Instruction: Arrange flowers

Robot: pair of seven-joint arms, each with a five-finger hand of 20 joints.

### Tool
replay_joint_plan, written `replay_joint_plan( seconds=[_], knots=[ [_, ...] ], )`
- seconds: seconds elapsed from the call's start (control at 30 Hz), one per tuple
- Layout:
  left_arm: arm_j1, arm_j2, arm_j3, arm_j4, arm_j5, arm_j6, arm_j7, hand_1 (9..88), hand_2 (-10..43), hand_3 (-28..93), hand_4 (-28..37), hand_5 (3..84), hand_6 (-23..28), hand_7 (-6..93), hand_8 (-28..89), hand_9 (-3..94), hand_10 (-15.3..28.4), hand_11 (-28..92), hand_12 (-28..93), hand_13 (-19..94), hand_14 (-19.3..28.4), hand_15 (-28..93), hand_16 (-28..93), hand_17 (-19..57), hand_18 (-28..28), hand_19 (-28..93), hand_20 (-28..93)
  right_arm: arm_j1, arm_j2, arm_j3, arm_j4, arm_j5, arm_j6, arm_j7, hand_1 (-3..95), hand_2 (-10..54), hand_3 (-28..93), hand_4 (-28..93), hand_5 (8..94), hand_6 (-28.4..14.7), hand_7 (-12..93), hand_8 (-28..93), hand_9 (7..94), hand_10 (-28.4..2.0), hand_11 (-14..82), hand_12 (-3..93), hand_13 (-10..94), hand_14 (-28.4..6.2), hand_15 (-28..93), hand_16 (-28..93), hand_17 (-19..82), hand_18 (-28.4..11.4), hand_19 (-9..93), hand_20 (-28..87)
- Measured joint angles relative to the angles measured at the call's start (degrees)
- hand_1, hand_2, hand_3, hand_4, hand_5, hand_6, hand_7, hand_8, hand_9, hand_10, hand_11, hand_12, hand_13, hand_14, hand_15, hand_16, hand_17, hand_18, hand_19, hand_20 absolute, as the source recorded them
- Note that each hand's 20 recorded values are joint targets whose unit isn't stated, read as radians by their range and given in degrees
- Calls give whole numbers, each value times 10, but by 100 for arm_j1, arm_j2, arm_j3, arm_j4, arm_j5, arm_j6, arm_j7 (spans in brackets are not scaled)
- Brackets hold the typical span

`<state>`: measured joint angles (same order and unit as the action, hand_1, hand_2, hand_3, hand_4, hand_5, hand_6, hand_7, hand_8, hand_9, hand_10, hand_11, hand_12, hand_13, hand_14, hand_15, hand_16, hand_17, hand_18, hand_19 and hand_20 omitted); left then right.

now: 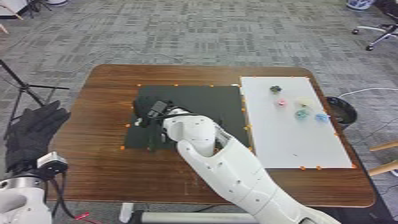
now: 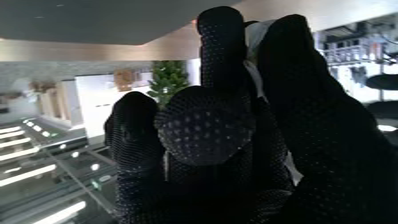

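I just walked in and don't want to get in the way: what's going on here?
The robot's right hand is over the dark mat, with a pale thing at it; I can't tell what that is. Small flowers are on the white board to the right. The left hand is open by the table's left edge.

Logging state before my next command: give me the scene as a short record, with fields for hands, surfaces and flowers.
Left hand: open, off the table's left edge
Right hand: over the dark mat
Right hand's load: cannot tell; a pale item shows by the glove
White sheet: right of the mat
Flowers on sheet: pink, cream, teal, blue
Farthest on sheet: dark green piece
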<state>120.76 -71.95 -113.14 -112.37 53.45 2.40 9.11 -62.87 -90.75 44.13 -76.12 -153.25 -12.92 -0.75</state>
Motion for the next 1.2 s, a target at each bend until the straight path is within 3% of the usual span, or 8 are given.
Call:
replay_joint_plan(
  seconds=[0.17, 0.23, 0.47, 0.63, 1.2],
  knots=[
    [-56, -76, -149, 41, 17, -312, -65, 120, 348, 681, -283, 507, 38, 145, -67, 485, 149, 236, 152, 385, 180, 217, 17, 64, 121, 125, 176, -80, -197, 150, 90, -176, -84, 2, 590, -95, 568, -166, 805, 23, 176, 76, 893, -86, 58, 289, 917, -17, 563, 329, 554, -174, 932, 546],
    [-75, -106, -195, 51, 25, -377, -83, 120, 346, 682, -283, 506, 38, 145, -67, 484, 149, 237, 153, 385, 180, 217, 17, 64, 121, 125, 175, -98, -223, 150, 90, -176, -120, 0, 587, -95, 570, -165, 803, 23, 176, 77, 890, -87, 58, 285, 917, -17, 562, 329, 554, -173, 932, 544],
    [-96, -139, -222, 58, 52, -390, -98, 130, 312, 688, -283, 498, 38, 145, -65, 481, 149, 238, 153, 384, 182, 219, 17, 63, 121, 125, 175, -157, -250, 153, 83, -192, -253, -1, 570, -95, 577, -154, 775, 18, 165, 75, 854, -90, 56, 264, 914, -18, 561, 329, 552, -174, 932, 543],
    [-104, -157, -234, 59, 67, -397, -110, 151, 286, 695, -283, 494, 39, 147, -64, 480, 150, 240, 155, 384, 182, 220, 17, 62, 122, 125, 175, -158, -242, 143, 63, -175, -357, 15, 561, -95, 579, -150, 732, 2, 150, 81, 776, -105, 89, 206, 911, -16, 564, 322, 553, -172, 932, 537],
    [-123, -192, -250, 62, 96, -421, -132, 180, 272, 704, -283, 484, 38, 151, -65, 479, 149, 244, 155, 386, 185, 223, 16, 61, 122, 127, 173, -127, -80, 52, -65, -149, -570, 89, 491, -95, 662, -151, 647, 3, 150, 1, 673, -117, 107, 142, 906, -13, 565, 312, 553, -166, 932, 530]
  ],
)
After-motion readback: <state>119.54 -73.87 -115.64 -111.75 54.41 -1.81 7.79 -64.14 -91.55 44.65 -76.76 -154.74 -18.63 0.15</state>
